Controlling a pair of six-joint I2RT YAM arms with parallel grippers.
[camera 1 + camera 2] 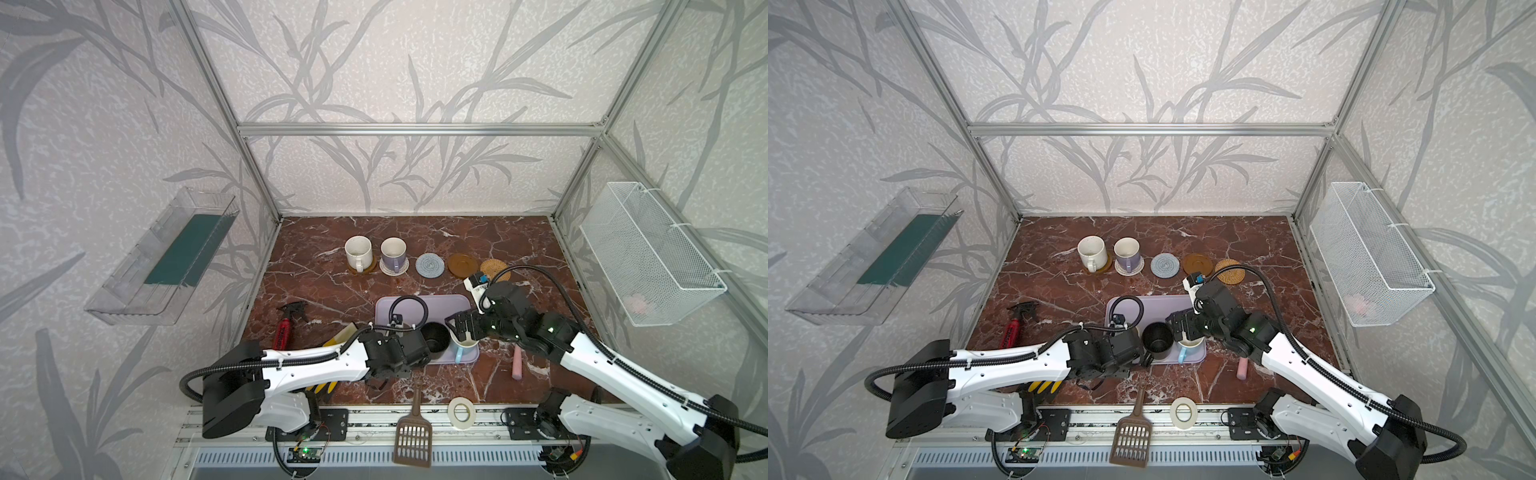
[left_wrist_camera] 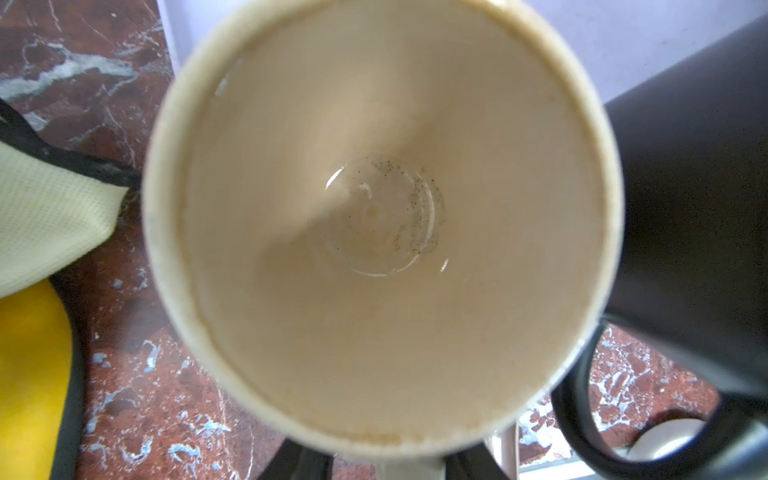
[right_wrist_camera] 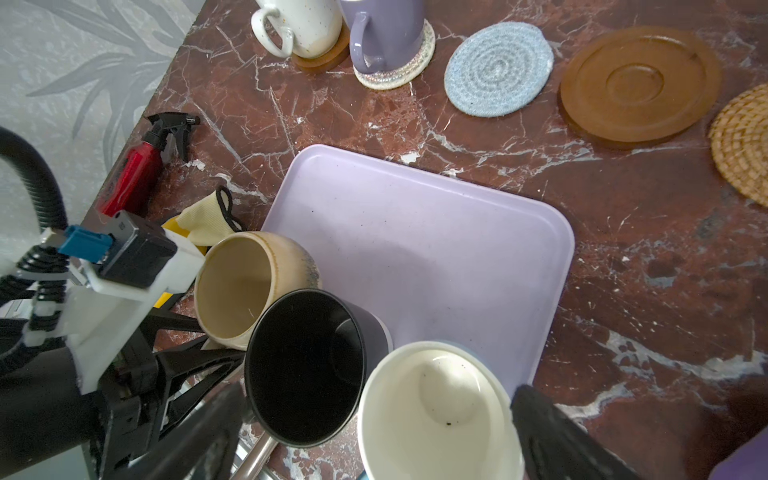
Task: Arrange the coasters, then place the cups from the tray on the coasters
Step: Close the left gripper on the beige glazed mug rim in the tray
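Red-brown marble tabletop (image 1: 332,291) enclosed by leaf-patterned walls and an aluminium frame. Along its far side, in both top views, runs a row of five coasters. From the left: an amber-brown coaster (image 3: 320,63) bearing the off-white speckled mug (image 1: 358,251); a cream woven coaster (image 3: 415,70) bearing the lavender mug (image 1: 393,254); then, each bare, the grey-blue woven coaster (image 1: 429,265), the amber-brown saucer coaster (image 1: 463,264) and the tan rattan coaster (image 1: 494,268). Nearer the arms lies the lavender tray (image 1: 440,305), its far part bare. Its near edge carries three mugs close together: the beige-yellow mug (image 3: 237,291), the black mug (image 1: 435,337) and the light blue mug (image 3: 436,415). The left gripper (image 3: 198,340) sits at the beige-yellow mug's near side, its wrist camera looking straight down into the mug. Its fingers have not closed on the mug. The right gripper (image 3: 378,388) hovers over the light blue mug, fingers spread wide to either side of the rim, holding nothing. A red spray bottle (image 1: 284,330) and a yellow glove (image 1: 338,338) lie left of the tray, a pink cylinder (image 1: 517,365) right of it. A white tape roll (image 1: 461,412) and a brown slotted scoop (image 1: 412,436) lie at the front edge.
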